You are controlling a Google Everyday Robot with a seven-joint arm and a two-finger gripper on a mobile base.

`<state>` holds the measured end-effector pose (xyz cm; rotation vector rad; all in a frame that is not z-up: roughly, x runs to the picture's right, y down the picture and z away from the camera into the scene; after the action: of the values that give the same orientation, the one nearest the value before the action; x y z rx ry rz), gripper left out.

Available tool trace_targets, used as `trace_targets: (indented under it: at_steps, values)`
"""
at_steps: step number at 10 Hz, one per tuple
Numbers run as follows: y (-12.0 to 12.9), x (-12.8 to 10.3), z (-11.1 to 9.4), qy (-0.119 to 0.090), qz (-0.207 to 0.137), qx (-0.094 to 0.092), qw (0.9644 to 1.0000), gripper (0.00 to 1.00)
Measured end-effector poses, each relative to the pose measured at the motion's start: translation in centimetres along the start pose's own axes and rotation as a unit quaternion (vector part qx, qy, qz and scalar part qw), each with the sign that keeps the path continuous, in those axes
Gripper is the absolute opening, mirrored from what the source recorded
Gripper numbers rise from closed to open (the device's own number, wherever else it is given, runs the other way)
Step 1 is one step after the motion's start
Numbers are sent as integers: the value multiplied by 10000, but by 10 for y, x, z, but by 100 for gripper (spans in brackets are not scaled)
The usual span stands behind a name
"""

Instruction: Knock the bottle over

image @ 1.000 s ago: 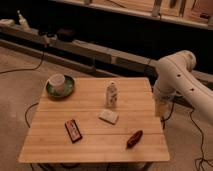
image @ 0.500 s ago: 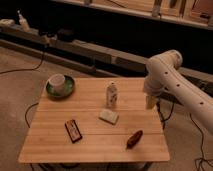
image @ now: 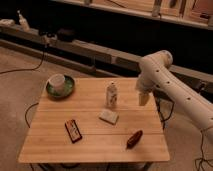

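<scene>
The bottle (image: pixel 112 94) stands upright near the middle of the wooden table (image: pixel 90 147); it is small and white, with a pale label and a white cap. My white arm (image: pixel 172 87) reaches in from the right, its elbow high above the table's far right corner. The gripper (image: pixel 143 98) hangs down from it over the table's right edge, to the right of the bottle at about the bottle's height. A clear gap separates the two.
A white cup (image: pixel 57 81) sits on a green plate (image: pixel 68 90) at the far left corner. A flat pale block (image: pixel 109 116) lies just in front of the bottle. A dark bar (image: pixel 73 130) and a brown object (image: pixel 134 138) lie nearer the front. A long bench (image: pixel 85 47) runs behind.
The arm has swung left from beyond the table's right side, bringing the gripper in over the right edge and closer to the bottle. The bottle has not moved.
</scene>
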<state>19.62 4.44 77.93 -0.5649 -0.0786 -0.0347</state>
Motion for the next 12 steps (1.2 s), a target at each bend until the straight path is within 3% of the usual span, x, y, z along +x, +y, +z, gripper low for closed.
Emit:
trace_targets:
  at_steps: [2,3,5,7,12]
  values:
    - [-16,-2,5,1,-238,118,9996,36]
    - [-29,6,5,82,-390,265,9989,22]
    - [-44,10,5,173,-702,503,9961,4]
    - [-52,6,7,194,-919,686,9932,0]
    - [-52,6,8,188,-929,682,9932,0]
